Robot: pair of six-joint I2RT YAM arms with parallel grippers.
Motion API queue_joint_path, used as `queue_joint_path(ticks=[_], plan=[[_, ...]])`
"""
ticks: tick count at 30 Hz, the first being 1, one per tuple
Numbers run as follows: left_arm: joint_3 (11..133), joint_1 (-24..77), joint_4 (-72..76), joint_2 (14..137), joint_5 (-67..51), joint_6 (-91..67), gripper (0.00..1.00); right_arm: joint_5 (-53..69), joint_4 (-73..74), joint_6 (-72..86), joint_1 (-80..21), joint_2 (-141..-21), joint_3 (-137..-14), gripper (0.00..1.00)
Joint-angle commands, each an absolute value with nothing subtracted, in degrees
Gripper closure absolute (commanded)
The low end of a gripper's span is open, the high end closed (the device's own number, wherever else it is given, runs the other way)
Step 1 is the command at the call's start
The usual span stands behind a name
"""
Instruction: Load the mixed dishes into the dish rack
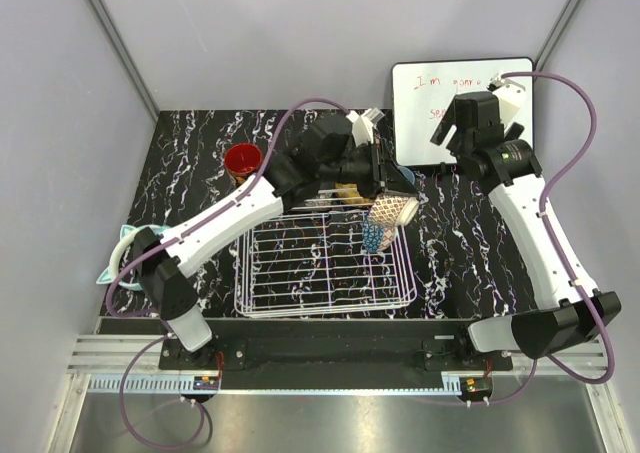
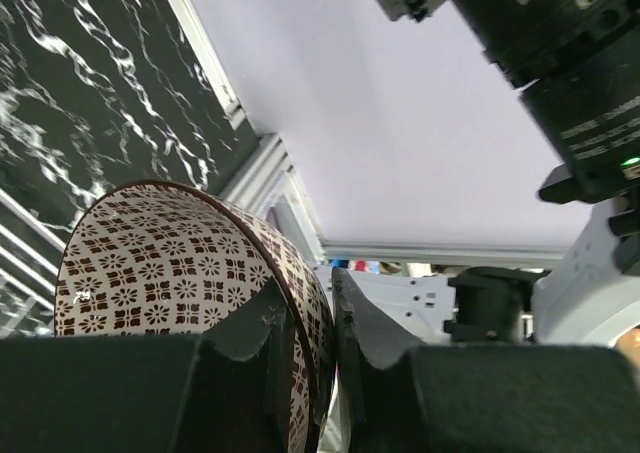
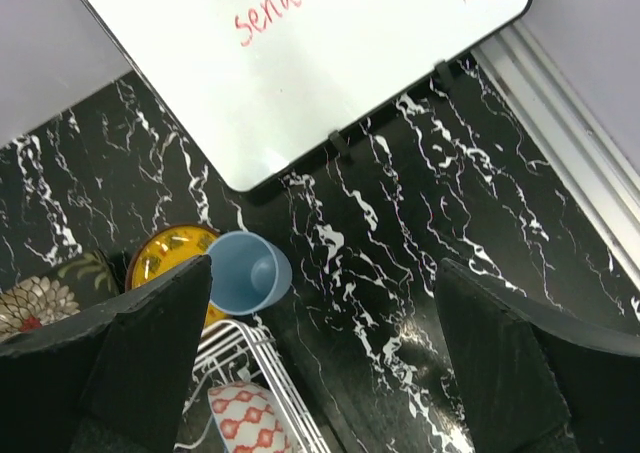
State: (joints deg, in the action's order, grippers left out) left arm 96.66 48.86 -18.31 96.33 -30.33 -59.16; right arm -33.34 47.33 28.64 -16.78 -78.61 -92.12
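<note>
My left gripper (image 1: 385, 185) is shut on the rim of the beige-brown patterned bowl (image 1: 393, 210), held tilted on edge over the far right corner of the white wire dish rack (image 1: 300, 273). In the left wrist view the jaws (image 2: 325, 313) pinch the bowl's wall (image 2: 160, 263). A blue patterned bowl (image 1: 373, 235) stands in the rack below it. The light blue cup (image 3: 245, 273), yellow plate (image 3: 165, 253) and floral saucer (image 3: 35, 301) sit behind the rack. The red mug (image 1: 242, 160) stands at the far left. My right gripper (image 3: 325, 265) is open and empty above the table.
A whiteboard (image 1: 450, 103) with red writing leans at the back right, just behind my right gripper (image 1: 455, 133). A teal rounded object (image 1: 118, 253) lies at the table's left edge. The rack's wire rim (image 3: 270, 368) and the patterned bowl (image 3: 245, 418) show below the cup.
</note>
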Motion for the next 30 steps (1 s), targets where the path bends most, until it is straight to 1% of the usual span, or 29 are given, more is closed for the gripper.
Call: queue_joint_path(ticks=[1, 4, 6, 9, 12, 14, 16, 17, 20, 24, 27, 30], plan=[[101.33, 52.98, -13.88, 97.80, -25.76, -66.53, 1.00, -30.76, 45.61, 30.06, -16.96, -76.99, -89.13, 0.00], [104.32, 55.10, -13.62, 101.76, -23.74, -70.21, 1.00, -29.97, 46.14, 29.79, -17.05, -76.82, -88.16, 0.00], [102.93, 55.20, -11.26, 102.74, -24.26, -72.50, 1.00, -29.80, 47.11, 30.14, -16.96, -76.38, -87.72, 0.00], [96.70, 54.23, -4.60, 102.04, -25.05, -77.07, 1.00, -29.01, 47.90, 30.41, -16.96, -75.50, -86.14, 0.00], [92.11, 53.79, -1.24, 100.20, -23.21, -77.17, 1.00, -28.22, 48.43, 29.97, -16.96, -76.02, -85.61, 0.00], [92.02, 53.88, -2.10, 99.49, -19.37, -74.98, 1.00, -27.69, 48.78, 29.36, -16.96, -76.90, -85.87, 0.00], [92.63, 54.05, -7.01, 99.58, -15.32, -71.48, 1.00, -27.60, 49.04, 28.66, -16.96, -77.78, -86.57, 0.00], [92.29, 54.31, -9.29, 99.49, -9.55, -70.85, 1.00, -27.60, 49.13, 28.39, -16.96, -77.96, -86.83, 0.00], [90.80, 56.77, -13.61, 99.23, -2.40, -67.42, 1.00, -27.16, 49.39, 27.60, -16.96, -78.66, -87.80, 0.00], [92.63, 60.37, -15.99, 100.45, 1.04, -67.15, 1.00, -26.98, 49.31, 27.68, -16.96, -78.14, -86.84, 0.01], [94.83, 62.66, -18.89, 101.33, 7.55, -66.62, 1.00, -26.72, 49.31, 28.12, -16.96, -77.96, -85.00, 0.00], [95.28, 62.93, -18.89, 101.51, 8.09, -66.53, 1.00, -26.28, 49.31, 28.04, -16.96, -79.36, -84.20, 0.00]])
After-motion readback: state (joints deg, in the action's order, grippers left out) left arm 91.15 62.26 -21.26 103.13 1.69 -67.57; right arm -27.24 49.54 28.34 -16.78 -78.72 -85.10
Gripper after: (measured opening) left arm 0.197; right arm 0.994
